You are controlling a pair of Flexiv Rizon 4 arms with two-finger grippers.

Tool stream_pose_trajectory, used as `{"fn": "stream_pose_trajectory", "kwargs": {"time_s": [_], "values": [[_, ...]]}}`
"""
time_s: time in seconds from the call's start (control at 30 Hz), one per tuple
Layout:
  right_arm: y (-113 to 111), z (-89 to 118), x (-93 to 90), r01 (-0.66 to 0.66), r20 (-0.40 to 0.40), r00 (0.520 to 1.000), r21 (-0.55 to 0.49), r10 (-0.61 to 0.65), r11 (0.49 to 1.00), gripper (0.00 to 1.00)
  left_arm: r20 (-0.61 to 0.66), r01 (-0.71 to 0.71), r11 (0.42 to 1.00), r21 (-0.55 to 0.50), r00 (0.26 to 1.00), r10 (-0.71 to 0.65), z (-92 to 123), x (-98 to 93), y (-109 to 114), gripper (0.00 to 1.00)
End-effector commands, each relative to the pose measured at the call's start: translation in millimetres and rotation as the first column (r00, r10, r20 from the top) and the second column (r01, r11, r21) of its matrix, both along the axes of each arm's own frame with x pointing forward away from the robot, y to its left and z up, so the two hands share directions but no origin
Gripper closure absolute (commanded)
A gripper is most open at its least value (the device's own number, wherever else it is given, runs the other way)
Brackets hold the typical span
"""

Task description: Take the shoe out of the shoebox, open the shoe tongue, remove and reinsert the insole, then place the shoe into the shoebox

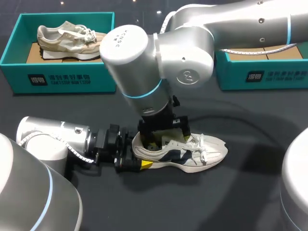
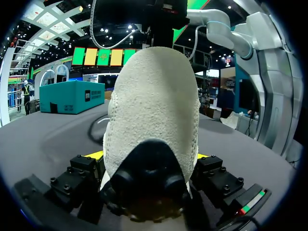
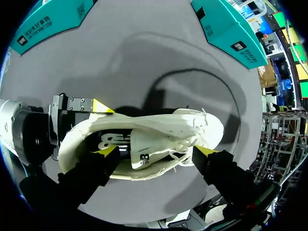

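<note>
You have bright, even light from overhead in the head view. The dark table (image 1: 255,192) takes it without glare, and the right arm (image 1: 159,53) throws a broad, soft shadow on it beside the shoe (image 1: 192,154). White highlights sit on that arm's silver shell. The big pale shapes in the near corners are out of focus. In the left wrist view the shoe's heel is so close to the lens that its dark lower part goes soft. In the right wrist view the shoe's inside lies in deep shade, a curved shadow falls on the table beyond it, and the shoebox (image 3: 226,33) bends toward the rim.
</note>
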State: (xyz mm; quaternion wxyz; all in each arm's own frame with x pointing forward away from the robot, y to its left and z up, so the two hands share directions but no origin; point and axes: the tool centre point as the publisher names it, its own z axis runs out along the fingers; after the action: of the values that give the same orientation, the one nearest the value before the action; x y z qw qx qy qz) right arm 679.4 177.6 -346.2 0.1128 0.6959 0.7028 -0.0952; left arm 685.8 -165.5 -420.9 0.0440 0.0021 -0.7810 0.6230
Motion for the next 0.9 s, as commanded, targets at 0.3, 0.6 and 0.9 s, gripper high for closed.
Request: {"fn": "stream_pose_trajectory", "kwargs": {"time_s": [0.3,0.6,0.9], "values": [[-6.6,-15.6,-4.3,0.378,0.219,0.919,-0.249,-0.329,0.891,0.0,0.001,-0.001,1.0,0.001,1.0,0.001,-0.8,0.5,1.2,1.0],[-28.7,-21.4,-4.3,0.398,0.235,0.908,-0.233,-0.346,0.887,0.0,0.001,-0.001,1.0,0.001,1.0,0.001,-0.8,0.5,1.2,1.0],[-45.0,-11.1,-5.1,0.402,0.256,0.903,-0.221,-0.345,0.888,0.0,0.001,-0.001,1.0,0.001,1.0,0.001,-0.8,0.5,1.2,1.0]]}}
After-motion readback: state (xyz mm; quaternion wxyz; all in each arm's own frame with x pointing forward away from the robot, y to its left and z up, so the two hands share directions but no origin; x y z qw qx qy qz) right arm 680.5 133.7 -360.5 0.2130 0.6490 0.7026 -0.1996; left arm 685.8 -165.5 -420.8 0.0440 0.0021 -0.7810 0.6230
